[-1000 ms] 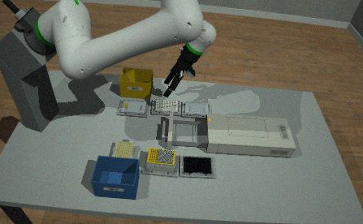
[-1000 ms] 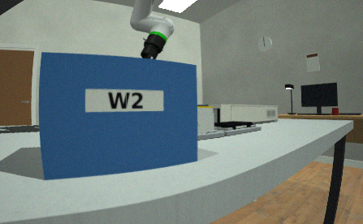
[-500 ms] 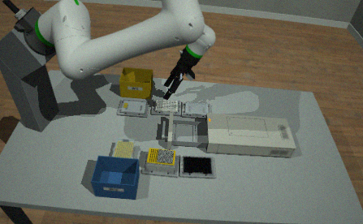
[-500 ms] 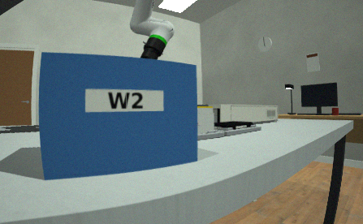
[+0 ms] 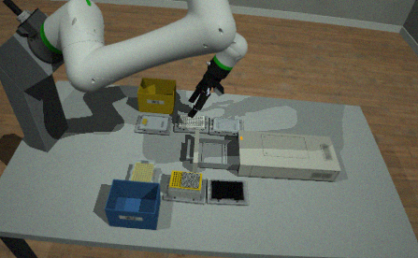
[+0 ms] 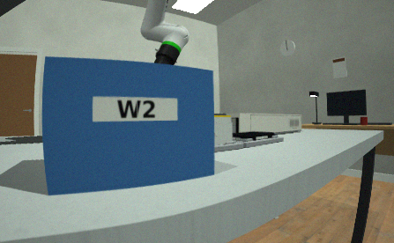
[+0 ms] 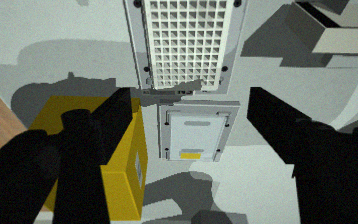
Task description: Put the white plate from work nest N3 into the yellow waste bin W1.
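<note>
The white plate (image 5: 192, 122) with its grid of wells sits in the middle nest of the back row. It fills the top of the wrist view (image 7: 187, 42). My gripper (image 5: 195, 105) hangs just above the plate's near-left end, tilted, with its fingers open and nothing between them (image 7: 190, 100). The yellow bin W1 (image 5: 156, 95) stands upright behind the left nest, to the left of the gripper, and shows beside my left finger in the wrist view (image 7: 115, 155). In the exterior view the blue bin hides the fingers.
An empty nest (image 5: 153, 123) lies left of the plate and another nest (image 5: 226, 125) right of it. A grey frame (image 5: 209, 151) and a long beige unit (image 5: 288, 155) sit mid-bench. The blue bin W2 (image 5: 134, 203), yellow plates (image 5: 185, 179) and a black plate (image 5: 227, 190) stand at the front.
</note>
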